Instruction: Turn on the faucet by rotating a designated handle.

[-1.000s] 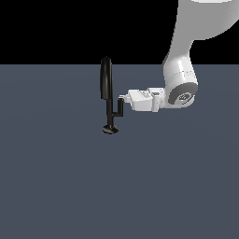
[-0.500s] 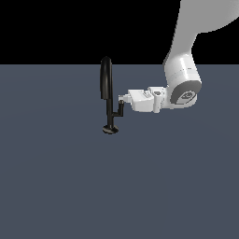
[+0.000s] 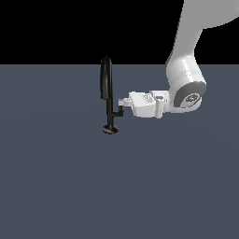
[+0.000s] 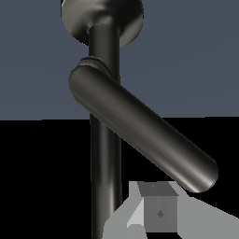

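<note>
I have the claw [image 3: 123, 103] level at the faucet's [image 3: 107, 95] handle [image 3: 117, 112], from the exterior view's right, placed for pushing. Whether its jaws are open or closed, I cannot tell.

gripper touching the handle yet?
Cannot tell. In the exterior view the gripper tip meets the handle with no visible gap, but contact isn't plain; the wrist view doesn't settle it.

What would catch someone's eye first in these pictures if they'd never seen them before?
First, the glossy black faucet standing alone on the flat grey floor. Next, the big white arm reaching in from the exterior view's right, its gripper at the handle.
</note>
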Robot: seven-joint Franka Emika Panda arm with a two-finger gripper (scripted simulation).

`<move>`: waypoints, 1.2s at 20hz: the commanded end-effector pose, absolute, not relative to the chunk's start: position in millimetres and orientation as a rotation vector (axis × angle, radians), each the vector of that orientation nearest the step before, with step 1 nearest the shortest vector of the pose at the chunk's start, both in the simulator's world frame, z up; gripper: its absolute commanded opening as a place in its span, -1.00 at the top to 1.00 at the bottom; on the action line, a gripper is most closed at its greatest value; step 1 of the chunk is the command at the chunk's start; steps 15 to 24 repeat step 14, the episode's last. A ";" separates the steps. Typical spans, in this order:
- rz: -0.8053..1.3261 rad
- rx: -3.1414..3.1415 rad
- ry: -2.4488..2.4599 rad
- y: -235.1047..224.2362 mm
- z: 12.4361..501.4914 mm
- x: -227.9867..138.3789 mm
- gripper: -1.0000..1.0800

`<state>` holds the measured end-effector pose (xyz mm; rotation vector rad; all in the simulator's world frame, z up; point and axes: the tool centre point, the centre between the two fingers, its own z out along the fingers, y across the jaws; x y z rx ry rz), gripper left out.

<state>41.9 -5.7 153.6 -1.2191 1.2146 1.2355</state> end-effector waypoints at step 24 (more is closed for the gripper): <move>1.256 -1.209 1.227 -7.0 87.9 2.9 1.00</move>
